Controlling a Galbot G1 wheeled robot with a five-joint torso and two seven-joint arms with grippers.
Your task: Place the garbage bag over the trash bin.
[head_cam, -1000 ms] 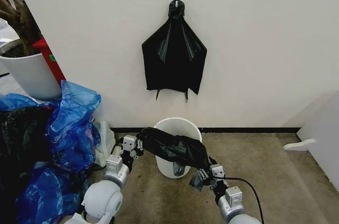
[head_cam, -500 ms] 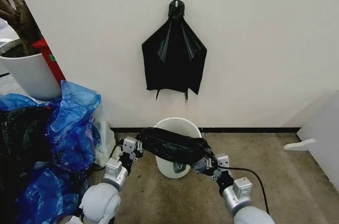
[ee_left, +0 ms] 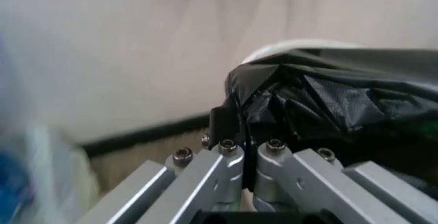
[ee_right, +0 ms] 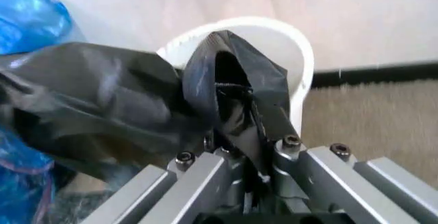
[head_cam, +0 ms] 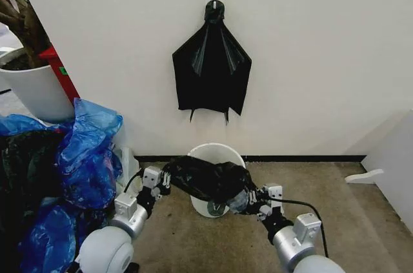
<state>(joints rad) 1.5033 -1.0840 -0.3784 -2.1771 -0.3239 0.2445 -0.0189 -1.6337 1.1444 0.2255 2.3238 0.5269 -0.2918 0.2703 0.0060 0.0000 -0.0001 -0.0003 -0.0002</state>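
Nearest, the left gripper (head_cam: pixel 161 181) and the right gripper (head_cam: pixel 253 198) each pinch one end of the garbage bag (head_cam: pixel 205 179), their jaws pressed together on the black plastic. The bag hangs bunched between them, in front of and across the near rim of the trash bin (head_cam: pixel 216 155), which stands on the carpet against the wall. To the left lie blue bags (head_cam: pixel 84 157). Farther up the wall hangs a black bunch (head_cam: pixel 211 66).

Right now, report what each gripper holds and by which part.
Both hold the garbage bag: left gripper pinches its left end, right gripper its right end, stretched across the trash bin.
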